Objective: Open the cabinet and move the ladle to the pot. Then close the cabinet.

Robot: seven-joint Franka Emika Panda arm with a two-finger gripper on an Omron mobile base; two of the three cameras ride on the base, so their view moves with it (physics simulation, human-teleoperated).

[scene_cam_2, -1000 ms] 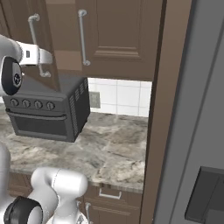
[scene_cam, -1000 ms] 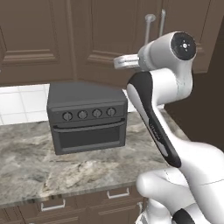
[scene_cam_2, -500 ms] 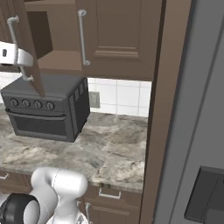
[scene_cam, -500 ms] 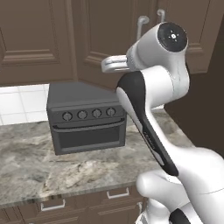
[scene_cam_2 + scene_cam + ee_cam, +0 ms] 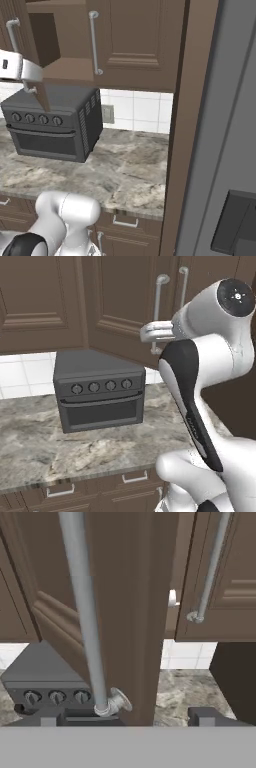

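Pincer (image 5: 122,716) released, straddling the ajar cabinet (image 5: 145,612) door's handle (image 5: 85,612); no readable writing.

Robot arm (image 5: 210,361) showing glossy white rounded shell segments. Black panel running lengthwise down forearm link, faint small lettering printed along it. Dark round cap with small pale centre mark sitting on upper joint. Pale grey-white flat hand section projecting from wrist. Bulbous white base links showing low, dark joint ring peeking at bottom edge.
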